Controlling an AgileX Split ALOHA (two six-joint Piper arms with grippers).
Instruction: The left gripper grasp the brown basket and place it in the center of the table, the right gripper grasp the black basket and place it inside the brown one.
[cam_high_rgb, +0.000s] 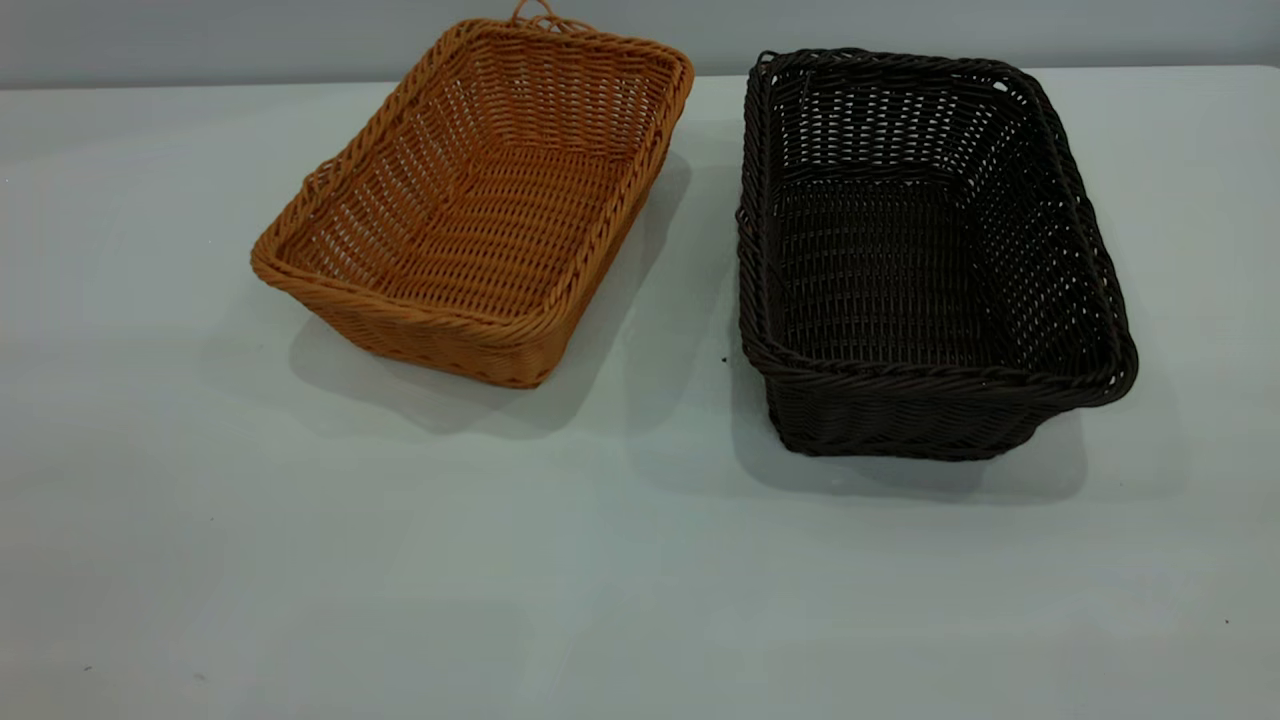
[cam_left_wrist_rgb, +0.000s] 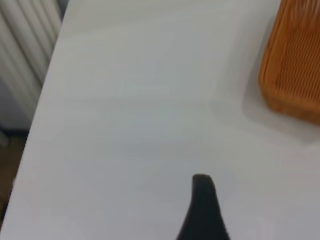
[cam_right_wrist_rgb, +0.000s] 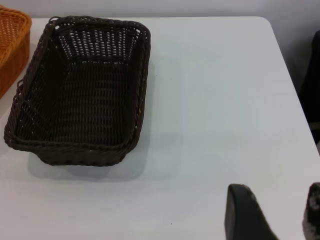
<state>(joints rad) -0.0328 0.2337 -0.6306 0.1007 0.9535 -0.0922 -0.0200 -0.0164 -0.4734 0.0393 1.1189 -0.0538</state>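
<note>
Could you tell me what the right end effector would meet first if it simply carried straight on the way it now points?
Probably only bare table: the right end effector points past the black basket, which sits off to one side, though depth is unclear.

one brown basket (cam_high_rgb: 480, 215), one black basket (cam_high_rgb: 925, 260), one table (cam_high_rgb: 400, 560)

Neither arm shows in the exterior view. The left gripper (cam_left_wrist_rgb: 202, 210) appears in its wrist view only as one dark, blurred fingertip, holding nothing. The right gripper (cam_right_wrist_rgb: 280, 212) shows two dark fingertips (cam_right_wrist_rgb: 242, 215) spread apart with a clear gap between them, also holding nothing.
</note>
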